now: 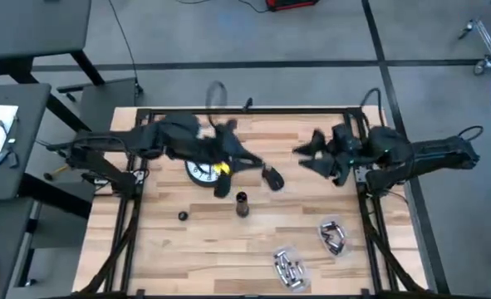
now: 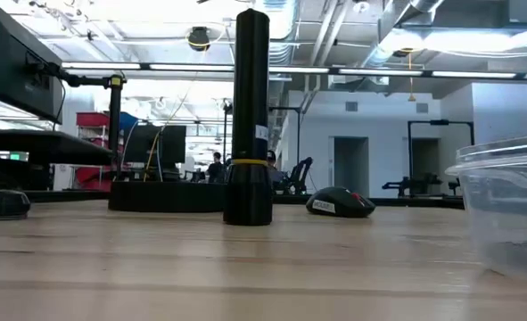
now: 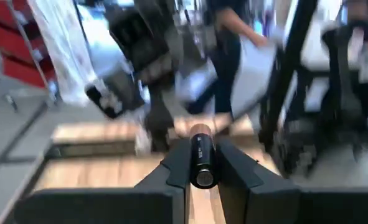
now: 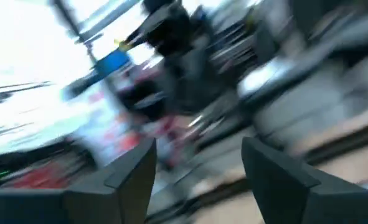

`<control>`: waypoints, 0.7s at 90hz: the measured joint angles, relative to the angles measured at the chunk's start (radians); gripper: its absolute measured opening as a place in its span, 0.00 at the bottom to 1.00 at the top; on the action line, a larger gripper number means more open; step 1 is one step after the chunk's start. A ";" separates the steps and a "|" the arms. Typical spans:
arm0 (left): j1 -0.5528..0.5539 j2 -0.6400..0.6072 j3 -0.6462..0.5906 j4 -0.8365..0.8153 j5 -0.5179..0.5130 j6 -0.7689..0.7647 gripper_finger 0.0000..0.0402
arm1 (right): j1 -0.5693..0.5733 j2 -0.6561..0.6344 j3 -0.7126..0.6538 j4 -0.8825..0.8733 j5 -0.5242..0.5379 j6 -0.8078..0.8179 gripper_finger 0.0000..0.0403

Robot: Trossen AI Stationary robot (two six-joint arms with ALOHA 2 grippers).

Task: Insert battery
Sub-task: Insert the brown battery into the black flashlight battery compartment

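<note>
A black flashlight body (image 1: 242,203) stands upright on its end on the wooden table, and the low view shows it as a tall tube (image 2: 250,116). My left gripper (image 1: 247,162) hangs above the table behind it, shut on a dark battery (image 3: 201,158) with a copper-coloured end. My right gripper (image 1: 306,156) stands open over the table's far right, holding nothing, and its fingers sit well apart in the right wrist view (image 4: 199,180). A small black cap (image 1: 183,216) lies to the flashlight's near left. My left gripper pinches the battery's round sides (image 3: 193,163) between its two fingers. In the left wrist view the battery sticks out past the fingertips, copper end (image 3: 200,130) away from the wrist. It is lifted clear of the table.
A round white-faced clock (image 1: 199,171) and a black mouse (image 2: 339,204) lie behind the flashlight. Two clear tubs of batteries (image 1: 332,236) (image 1: 288,267) stand near the front right, and one of them shows at the low view's right edge (image 2: 504,205). People stand in the room beyond.
</note>
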 joint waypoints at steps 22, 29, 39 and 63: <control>0.023 -0.015 0.000 -0.059 0.038 -0.013 0.07 | 0.015 0.155 0.033 0.281 -0.027 -0.163 0.53; 0.025 -0.022 0.000 -0.195 0.038 -0.036 0.07 | 0.015 0.173 0.071 0.104 -0.059 -0.157 0.52; 0.013 -0.020 0.000 -0.400 0.039 -0.062 0.07 | 0.026 0.174 0.124 -0.249 -0.061 -0.112 0.51; -0.023 -0.004 0.000 -0.663 -0.007 -0.140 0.07 | 0.135 0.175 0.133 -0.788 -0.023 0.032 0.45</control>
